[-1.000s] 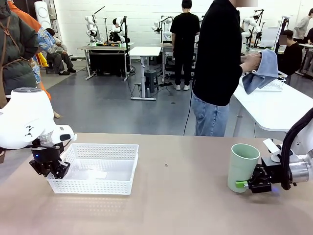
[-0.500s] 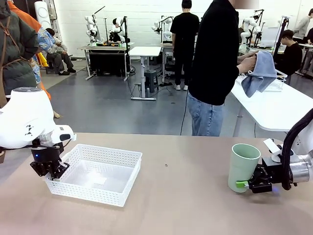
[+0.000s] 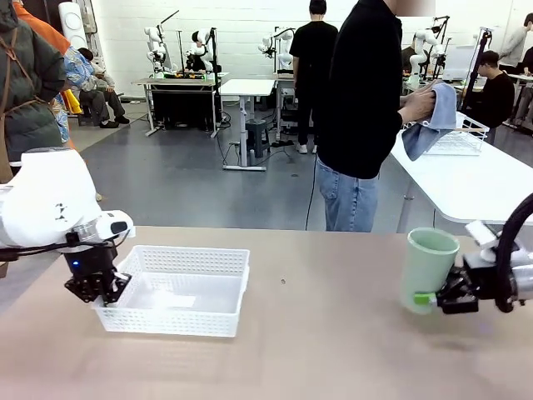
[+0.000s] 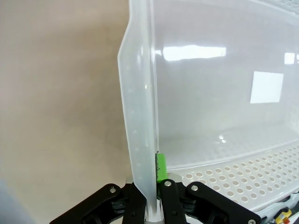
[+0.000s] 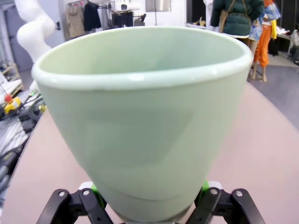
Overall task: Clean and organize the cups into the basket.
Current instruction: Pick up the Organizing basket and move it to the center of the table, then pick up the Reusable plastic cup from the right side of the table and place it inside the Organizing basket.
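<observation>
The white lattice basket (image 3: 171,320) rests on the tan table at the left. My left gripper (image 3: 98,293) is shut on its left wall, and in the left wrist view that thin wall (image 4: 140,116) runs up between the fingers, with a green pad (image 4: 160,168) pressed on it. At the right the mint green cup (image 3: 429,268) is off the table, and my right gripper (image 3: 440,301) holds it by its base. The cup (image 5: 145,112) looms close above the gripper (image 5: 149,207) in the right wrist view. The tan cup is out of view.
A person in black stands past the far edge, both hands working a blue cloth (image 3: 429,117). Behind them is a white table (image 3: 475,187) with a silvery wire basket (image 3: 458,137). Bare tabletop (image 3: 325,325) lies between basket and cup.
The left gripper has dragged the basket to the right and turned it a little. The right gripper has carried the mint cup up and to the right. The person has shifted slightly left.
</observation>
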Robot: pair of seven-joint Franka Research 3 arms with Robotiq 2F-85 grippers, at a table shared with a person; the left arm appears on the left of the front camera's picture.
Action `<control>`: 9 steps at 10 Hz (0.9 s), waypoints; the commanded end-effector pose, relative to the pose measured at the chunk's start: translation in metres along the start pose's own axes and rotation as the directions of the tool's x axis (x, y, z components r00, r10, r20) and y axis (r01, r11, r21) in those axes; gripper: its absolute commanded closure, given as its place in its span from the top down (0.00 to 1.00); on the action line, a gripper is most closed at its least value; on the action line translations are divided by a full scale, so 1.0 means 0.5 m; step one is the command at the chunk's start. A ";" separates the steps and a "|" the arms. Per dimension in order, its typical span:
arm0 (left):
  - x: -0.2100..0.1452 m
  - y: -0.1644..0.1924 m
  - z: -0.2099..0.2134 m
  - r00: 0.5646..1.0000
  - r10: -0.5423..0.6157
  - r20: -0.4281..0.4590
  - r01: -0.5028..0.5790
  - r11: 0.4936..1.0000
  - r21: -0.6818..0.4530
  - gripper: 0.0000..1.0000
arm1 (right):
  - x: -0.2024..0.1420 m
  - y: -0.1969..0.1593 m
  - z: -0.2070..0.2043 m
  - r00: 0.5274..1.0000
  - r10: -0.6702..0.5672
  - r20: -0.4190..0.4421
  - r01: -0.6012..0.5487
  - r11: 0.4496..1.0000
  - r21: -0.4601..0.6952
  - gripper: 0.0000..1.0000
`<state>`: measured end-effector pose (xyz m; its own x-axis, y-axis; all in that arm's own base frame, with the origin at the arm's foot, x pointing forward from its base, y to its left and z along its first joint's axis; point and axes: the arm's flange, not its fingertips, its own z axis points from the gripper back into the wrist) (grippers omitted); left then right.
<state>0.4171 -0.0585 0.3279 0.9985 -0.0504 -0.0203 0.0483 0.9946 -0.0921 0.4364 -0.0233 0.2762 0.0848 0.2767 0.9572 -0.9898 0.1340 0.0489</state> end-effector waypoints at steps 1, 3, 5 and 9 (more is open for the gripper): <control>0.007 -0.088 0.009 1.000 0.022 0.016 -0.021 0.999 -0.037 0.00 | 0.136 0.060 0.067 1.000 -0.002 0.015 0.003 0.996 -0.090 0.20; 0.021 -0.181 0.008 1.000 0.016 0.000 -0.016 1.000 0.008 0.00 | 0.253 0.111 0.118 1.000 0.014 -0.016 -0.016 0.991 -0.134 0.20; 0.035 -0.278 0.006 0.999 0.033 -0.008 -0.033 0.999 0.044 0.00 | 0.331 0.154 0.151 0.999 0.002 -0.049 -0.011 0.985 -0.170 0.20; 0.051 -0.427 0.014 0.994 0.080 0.079 -0.092 0.983 0.156 0.00 | 0.358 0.156 0.173 0.998 -0.023 -0.059 0.012 0.982 -0.188 0.20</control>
<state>0.4239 -0.2556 0.3569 0.9987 0.0023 0.0518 -0.0031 0.9999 0.0158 0.3632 -0.0460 0.4847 0.0757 0.3297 0.9410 -0.9534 0.3005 -0.0286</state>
